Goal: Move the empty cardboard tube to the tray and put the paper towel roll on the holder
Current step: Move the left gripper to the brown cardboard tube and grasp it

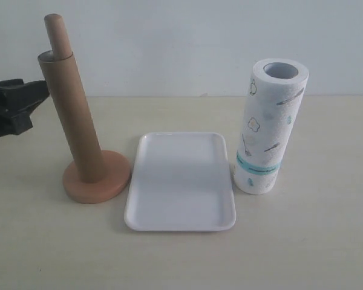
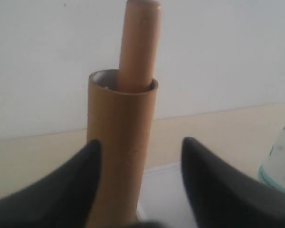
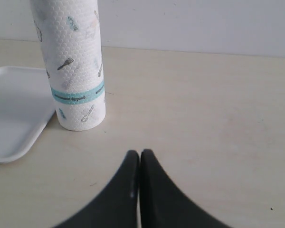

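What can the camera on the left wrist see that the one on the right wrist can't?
Left wrist only: the cardboard tube slipped over the wooden post, with the open left end effector just short of it. Right wrist only: the shut right end effector. Both: the table, the white tray and the paper towel roll, though the left one catches just the roll's edge.

**Three things in a row on a pale worktop**

The worktop (image 1: 314,241) is a smooth, pale beige surface. Three things rest directly on it. At the left, the holder (image 1: 98,181) stands on its round wooden disc base. In the middle, the white tray (image 1: 181,181) lies flat, just beside that base. At the right, the paper towel roll (image 1: 269,130) stands upright with its teal-banded end down, close against the tray's rim.
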`<state>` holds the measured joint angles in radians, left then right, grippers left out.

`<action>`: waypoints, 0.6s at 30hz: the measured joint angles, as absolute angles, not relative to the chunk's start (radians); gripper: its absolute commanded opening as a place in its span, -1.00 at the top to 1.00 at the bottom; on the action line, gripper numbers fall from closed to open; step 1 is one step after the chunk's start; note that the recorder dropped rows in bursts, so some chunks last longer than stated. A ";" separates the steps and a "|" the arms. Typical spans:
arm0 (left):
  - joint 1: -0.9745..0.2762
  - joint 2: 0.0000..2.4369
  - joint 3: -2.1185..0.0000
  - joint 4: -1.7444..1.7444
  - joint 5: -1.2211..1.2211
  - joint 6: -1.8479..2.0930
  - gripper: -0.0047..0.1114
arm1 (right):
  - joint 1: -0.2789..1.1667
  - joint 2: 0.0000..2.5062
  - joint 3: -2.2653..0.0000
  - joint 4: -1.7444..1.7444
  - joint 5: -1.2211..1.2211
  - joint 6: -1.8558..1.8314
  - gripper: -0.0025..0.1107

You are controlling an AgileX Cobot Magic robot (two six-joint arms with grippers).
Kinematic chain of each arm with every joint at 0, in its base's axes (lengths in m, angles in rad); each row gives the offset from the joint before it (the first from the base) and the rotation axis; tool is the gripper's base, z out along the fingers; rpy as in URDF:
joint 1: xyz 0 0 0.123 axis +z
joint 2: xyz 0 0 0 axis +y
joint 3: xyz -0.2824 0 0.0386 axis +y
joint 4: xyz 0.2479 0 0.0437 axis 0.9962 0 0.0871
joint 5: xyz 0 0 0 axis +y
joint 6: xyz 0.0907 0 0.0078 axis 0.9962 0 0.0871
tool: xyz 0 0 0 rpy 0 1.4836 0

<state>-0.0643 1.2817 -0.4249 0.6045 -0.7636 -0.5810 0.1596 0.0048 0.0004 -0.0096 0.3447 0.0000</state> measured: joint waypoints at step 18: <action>-0.064 1.656 -0.610 0.615 -0.955 -0.642 -0.74 | 0.160 0.005 0.000 -0.010 0.345 0.000 0.96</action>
<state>-0.0643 1.6556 -0.6098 0.6147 -0.9550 -0.6418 0.1596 0.0048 0.0004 -0.0096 0.3447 0.0000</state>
